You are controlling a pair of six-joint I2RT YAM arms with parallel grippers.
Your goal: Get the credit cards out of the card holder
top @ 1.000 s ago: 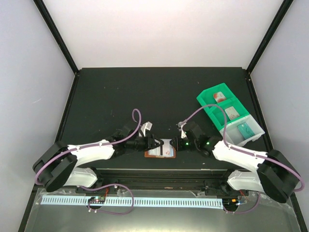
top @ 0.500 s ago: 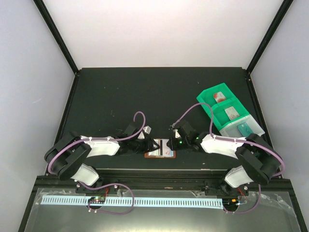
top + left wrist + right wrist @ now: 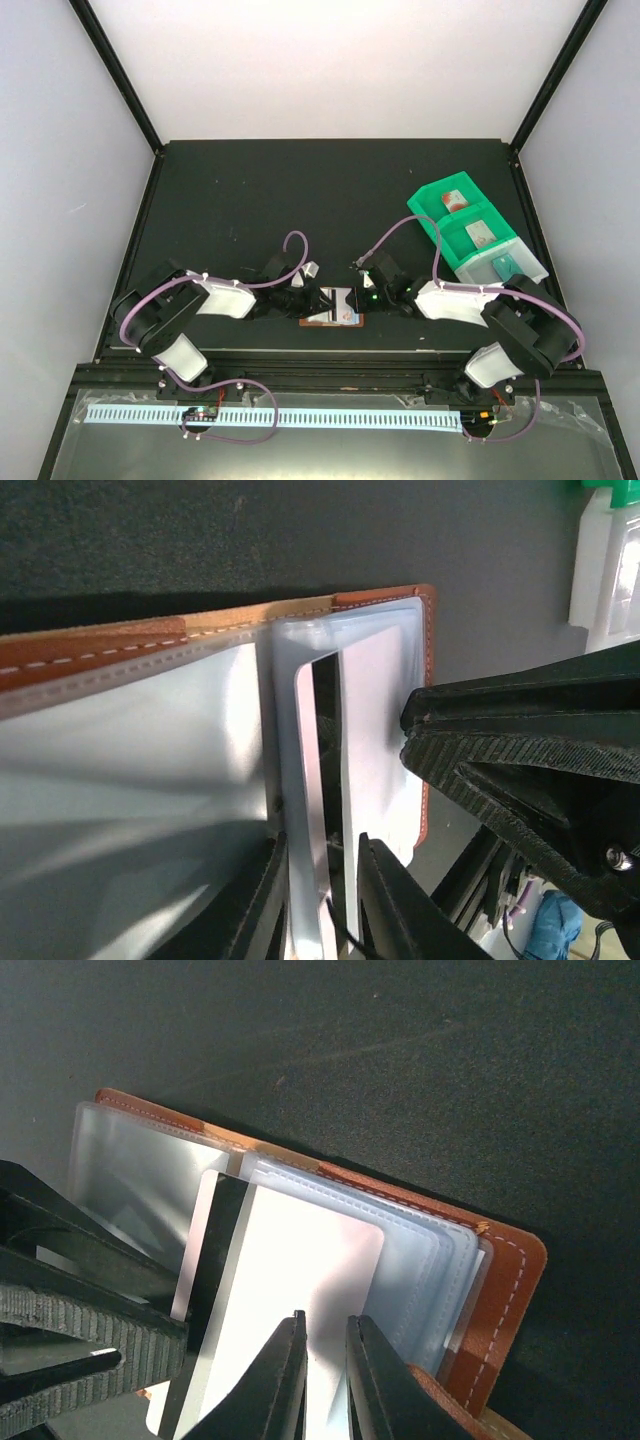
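One striped white credit card [image 3: 300, 1260] pokes from the open card holder's [image 3: 515, 1270] clear pockets. My right gripper [image 3: 326, 1322] and left gripper [image 3: 322, 848] stand nearly closed there, the left narrower than earlier; I cannot tell if either grips.

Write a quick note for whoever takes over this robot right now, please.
Left gripper: nearly closed around a thin pale sheet in the card holder, card or sleeve unclear; grip unconfirmed.
Right gripper: narrow gap, tips at a white card with a dark stripe; grip unclear.
Holder lies open near the front edge of the table.
Done: holder opened. Left: pull the cards out.
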